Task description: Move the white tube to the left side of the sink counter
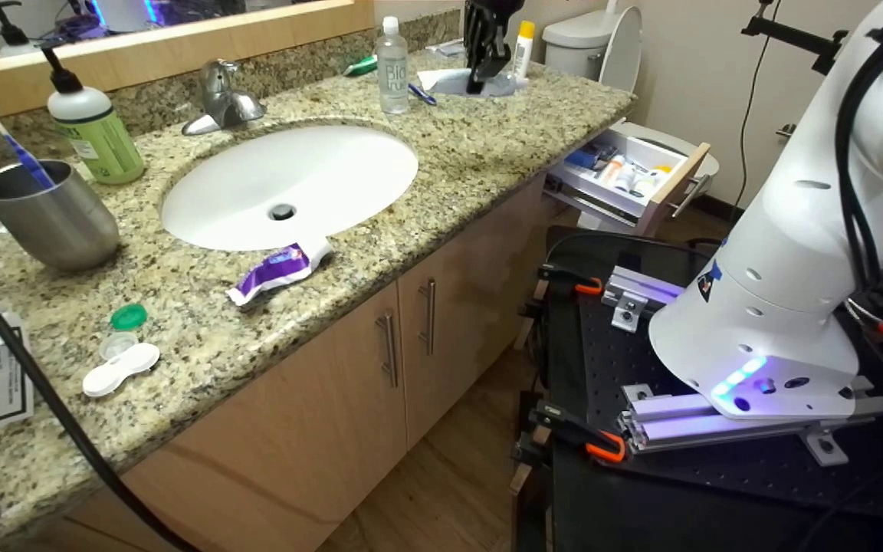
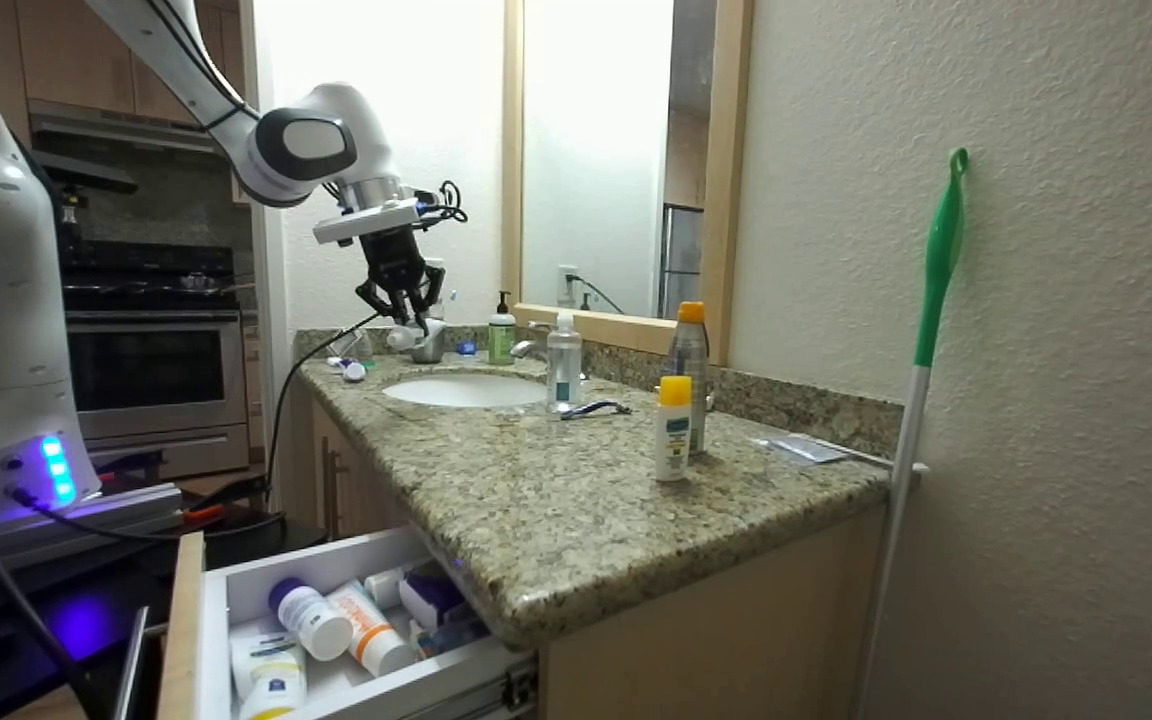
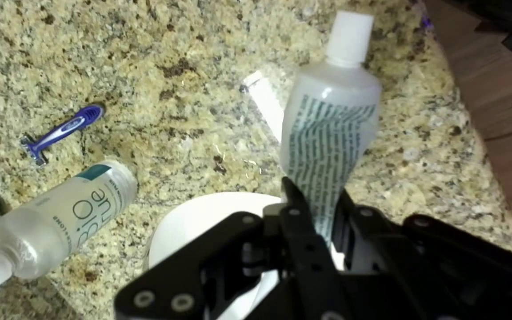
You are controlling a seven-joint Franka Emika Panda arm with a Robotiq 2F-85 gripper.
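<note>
a home bathroom: sink counter (image 1: pixel 487 138), mirror (image 2: pixel 596 150), toilet (image 1: pixel 576 40), toothbrush (image 1: pixel 20 152); an oven (image 2: pixel 151 365) beyond.

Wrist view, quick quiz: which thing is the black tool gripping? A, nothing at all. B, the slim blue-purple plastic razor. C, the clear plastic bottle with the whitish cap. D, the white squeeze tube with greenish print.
D: the white squeeze tube with greenish print has its end opposite the white cap clamped between the two sides of the black tool.
</note>
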